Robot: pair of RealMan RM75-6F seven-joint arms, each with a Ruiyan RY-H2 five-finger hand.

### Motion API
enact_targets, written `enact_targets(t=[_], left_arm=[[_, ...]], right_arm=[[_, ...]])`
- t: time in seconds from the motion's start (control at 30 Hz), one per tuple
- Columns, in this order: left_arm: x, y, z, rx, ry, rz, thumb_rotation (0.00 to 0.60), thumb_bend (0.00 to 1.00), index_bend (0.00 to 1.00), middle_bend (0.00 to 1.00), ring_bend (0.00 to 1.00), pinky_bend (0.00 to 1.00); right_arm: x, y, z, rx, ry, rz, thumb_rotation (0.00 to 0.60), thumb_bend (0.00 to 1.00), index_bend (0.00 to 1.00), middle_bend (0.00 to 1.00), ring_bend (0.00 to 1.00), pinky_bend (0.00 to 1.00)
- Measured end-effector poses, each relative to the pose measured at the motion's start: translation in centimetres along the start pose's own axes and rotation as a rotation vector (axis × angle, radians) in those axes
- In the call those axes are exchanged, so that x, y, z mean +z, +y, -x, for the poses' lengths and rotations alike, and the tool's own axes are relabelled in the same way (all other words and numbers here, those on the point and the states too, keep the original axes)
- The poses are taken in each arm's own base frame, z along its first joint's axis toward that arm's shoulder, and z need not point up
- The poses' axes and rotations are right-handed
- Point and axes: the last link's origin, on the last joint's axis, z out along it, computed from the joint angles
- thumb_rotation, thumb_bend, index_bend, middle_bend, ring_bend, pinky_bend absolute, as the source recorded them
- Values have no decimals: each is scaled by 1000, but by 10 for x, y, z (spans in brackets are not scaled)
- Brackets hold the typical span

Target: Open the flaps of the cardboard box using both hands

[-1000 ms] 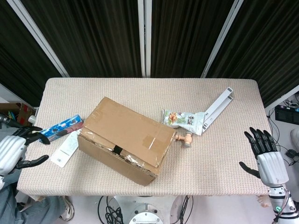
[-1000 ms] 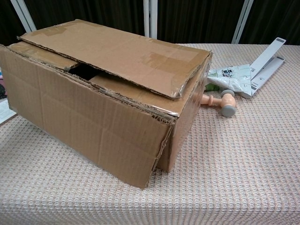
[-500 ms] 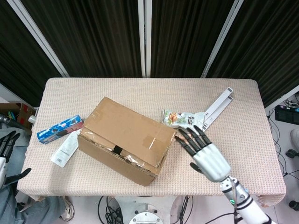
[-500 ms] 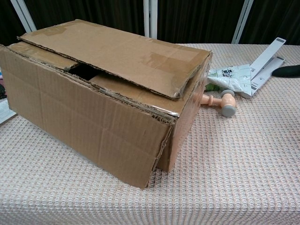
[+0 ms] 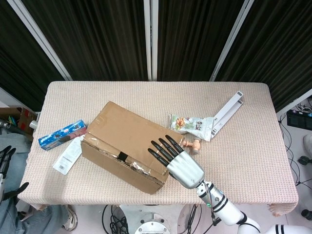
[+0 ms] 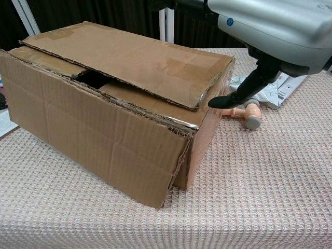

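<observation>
The cardboard box (image 5: 127,145) lies askew on the table, its top flaps (image 6: 129,57) down, with a dark gap along the near seam. My right hand (image 5: 178,160) hovers open over the box's right end, its dark fingers (image 5: 163,147) spread above the top flap. In the chest view the right hand (image 6: 270,26) fills the upper right, its thumb (image 6: 234,97) hanging just beside the box's right end. Whether it touches the cardboard I cannot tell. My left hand (image 5: 6,165) shows only partly at the left edge, off the table, fingers apart and holding nothing.
A snack packet (image 5: 192,125), a small wooden mallet (image 5: 194,145) and a white folding stand (image 5: 227,111) lie right of the box. A blue packet (image 5: 62,135) and a white packet (image 5: 68,155) lie to its left. The cloth-covered table (image 5: 243,161) ends close in front of the box.
My right hand has swung left from the table's right side to over the box's right end. The left hand has drawn back further toward the left edge of the view.
</observation>
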Motion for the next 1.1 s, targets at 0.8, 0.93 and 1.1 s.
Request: enact_targets(t=[0.8, 0.93, 1.1], left_arm=[[-1, -5, 4, 8, -9, -18, 600, 0, 23, 33, 92, 205], [-2, -5, 4, 4, -4, -19, 600, 0, 23, 33, 92, 205], [-2, -5, 5, 3, -7, -20, 600, 0, 23, 33, 92, 205]], right_arm=[[23, -1, 15, -14, 25, 0, 600, 363, 0, 0, 0, 0], [25, 1, 16, -33, 60, 2, 600, 482, 0, 0, 0, 0], [27, 9, 12, -26, 96, 24, 600, 486, 0, 0, 0, 0]])
